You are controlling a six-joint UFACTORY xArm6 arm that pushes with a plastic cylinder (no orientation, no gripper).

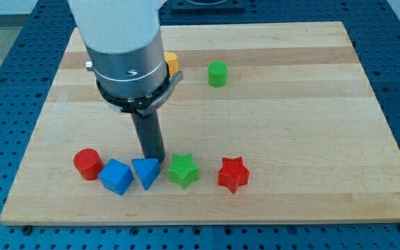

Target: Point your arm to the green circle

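Resting my tip against the blue triangle, green circle well apart, no hand fitted.

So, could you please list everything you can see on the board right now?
green circle: 1, green, upper middle, alone
orange block: 1, orange, partly hidden behind the arm, shape unclear
red cylinder: 1, red, bottom left
blue cube: 1, blue, right of the red cylinder
blue triangle: 1, blue, under my tip
green star: 1, green, bottom middle
red star: 1, red, bottom right of the row
board: 1, wooden
my tip: 1, dark, at the blue triangle's top edge
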